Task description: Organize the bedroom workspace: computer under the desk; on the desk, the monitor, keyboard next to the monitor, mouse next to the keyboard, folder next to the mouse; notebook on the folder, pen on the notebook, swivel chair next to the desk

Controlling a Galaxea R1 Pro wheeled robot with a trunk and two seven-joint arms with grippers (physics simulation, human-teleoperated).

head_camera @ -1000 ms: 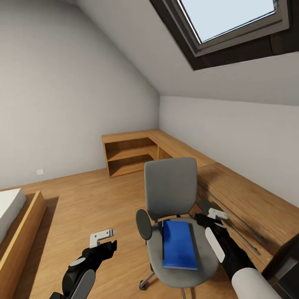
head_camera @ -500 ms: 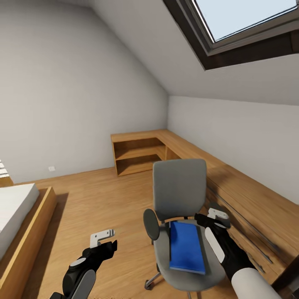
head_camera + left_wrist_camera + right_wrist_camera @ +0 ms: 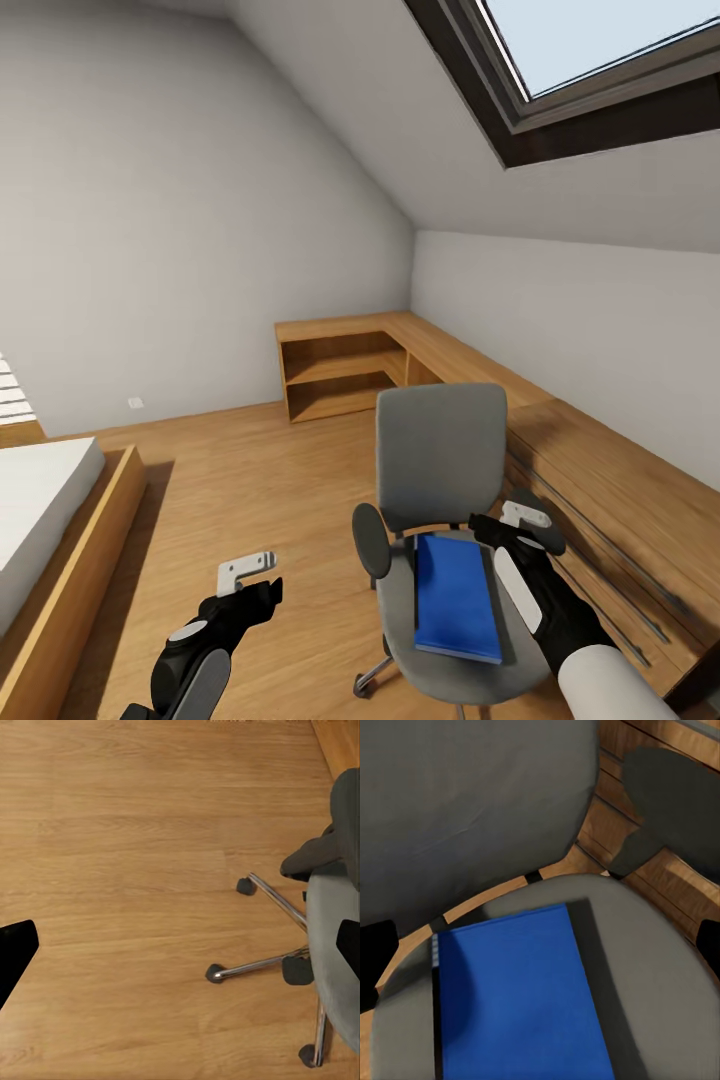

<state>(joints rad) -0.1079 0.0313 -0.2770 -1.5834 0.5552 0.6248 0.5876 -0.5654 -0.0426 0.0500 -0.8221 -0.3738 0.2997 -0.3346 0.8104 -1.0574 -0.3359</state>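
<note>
Swivel chair (image 3: 440, 470), grey, stands on the light wood floor (image 3: 250, 480) beside the low wooden shelving (image 3: 345, 365), with the blue folder (image 3: 457, 597) lying flat on its seat. Your right gripper (image 3: 522, 528) hovers just above the folder's far corner, jaws spread and empty. Your left gripper (image 3: 248, 577) hangs over bare floor, likewise spread and empty.

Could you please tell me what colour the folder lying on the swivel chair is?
Bright blue. The folder shows best in the right wrist view, on the swivel chair.

Grey sloped ceiling with skylight (image 3: 600, 60), wood floor (image 3: 250, 490), low wooden shelving (image 3: 345, 375)
</note>
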